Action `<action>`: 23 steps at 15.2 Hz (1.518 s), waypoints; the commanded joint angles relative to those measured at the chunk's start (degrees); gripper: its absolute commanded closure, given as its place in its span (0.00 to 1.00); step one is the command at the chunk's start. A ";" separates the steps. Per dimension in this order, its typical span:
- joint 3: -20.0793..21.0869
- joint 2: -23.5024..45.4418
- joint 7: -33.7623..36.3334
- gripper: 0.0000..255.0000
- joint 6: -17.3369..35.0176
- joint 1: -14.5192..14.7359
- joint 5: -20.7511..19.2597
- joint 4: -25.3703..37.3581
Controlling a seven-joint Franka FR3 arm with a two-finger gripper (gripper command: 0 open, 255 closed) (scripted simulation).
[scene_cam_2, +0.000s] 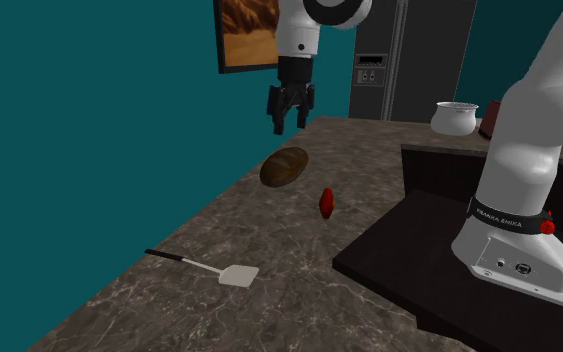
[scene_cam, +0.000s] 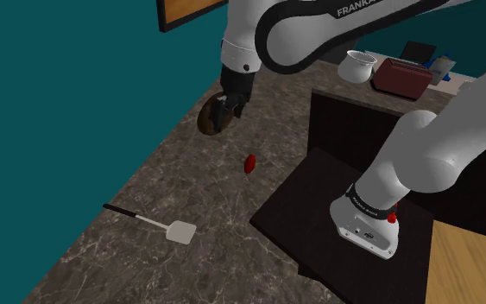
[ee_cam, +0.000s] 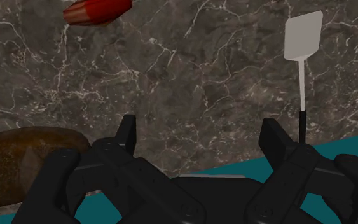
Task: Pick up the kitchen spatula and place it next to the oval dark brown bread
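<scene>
Teal wall [scene_cam: 59, 95] is seen along the left of the scene, bordering a dark brown marbled stone countertop [scene_cam: 146, 259] with pale veins. Near the left edge of that surface, on the near side, the kitchen spatula [scene_cam: 159, 224] with a thin black-and-white handle and a flat white blade is laid flat; its blade is turned towards the right in the shoulder view. It is untouched and well apart from everything else [scene_cam_2: 209, 267], and in the wrist view it is seen beyond the gripper [ee_cam: 302, 51].

Farther along the counter and to the right, the oval dark brown bread [scene_cam_2: 285, 166] is set close to the wall. The all-black two-finger gripper [scene_cam_2: 290, 126] is hung above the loaf's far end, pointed downwards. Its fingers are spread wide with nothing between them [ee_cam: 199, 130], and in the shoulder view the loaf [scene_cam: 205, 121] is partly covered by the gripper [scene_cam: 229, 114].

A small red, glossy object [scene_cam: 249, 163] is placed on the counter between bread and spatula, nearer the bread. To the right, the black box stand [scene_cam: 318, 216] carries the white arm base [scene_cam: 366, 226]. At the far right, a white pot [scene_cam: 358, 66] and a dark red toaster [scene_cam: 401, 76] are seen.
</scene>
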 commanded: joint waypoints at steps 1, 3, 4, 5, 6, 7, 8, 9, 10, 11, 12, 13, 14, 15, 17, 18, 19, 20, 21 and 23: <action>1.51 3.87 1.26 0.00 2.83 0.48 -0.92 1.12; 2.87 7.87 2.74 0.00 5.36 0.93 -2.34 2.55; 3.50 9.92 3.57 0.00 6.54 1.16 -3.22 3.36; 4.07 11.99 4.45 0.00 7.67 1.43 -4.20 4.23; 4.60 14.09 5.39 0.00 8.72 1.72 -5.30 5.17; 5.05 16.20 6.38 0.00 9.71 2.07 -6.49 6.17; 5.40 18.33 7.41 0.00 10.62 2.48 -7.76 7.23; 5.66 20.48 8.46 0.00 11.46 2.97 -9.10 8.36; 5.84 22.62 9.53 0.00 12.22 3.52 -10.49 9.55; 5.93 24.77 10.60 0.00 12.90 4.15 -11.91 10.81; 5.92 26.92 11.64 0.00 13.51 4.86 -13.33 12.13; 5.83 29.06 12.64 0.00 14.04 5.65 -14.72 13.51; 5.66 31.18 13.60 0.00 14.51 6.50 -16.08 14.95; 5.42 33.29 14.50 0.00 14.90 7.42 -17.38 16.45; 4.82 37.47 16.09 0.00 15.51 9.37 -19.77 19.64; 4.47 39.55 16.78 0.00 15.72 10.39 -20.86 21.32; 4.12 41.61 17.40 0.00 15.88 11.42 -21.87 23.05; 3.78 43.66 17.96 0.00 15.98 12.44 -22.83 24.85; 3.40 45.71 18.43 0.00 16.04 13.49 -23.68 26.71; 2.69 49.80 19.16 0.00 15.99 15.57 -25.18 30.62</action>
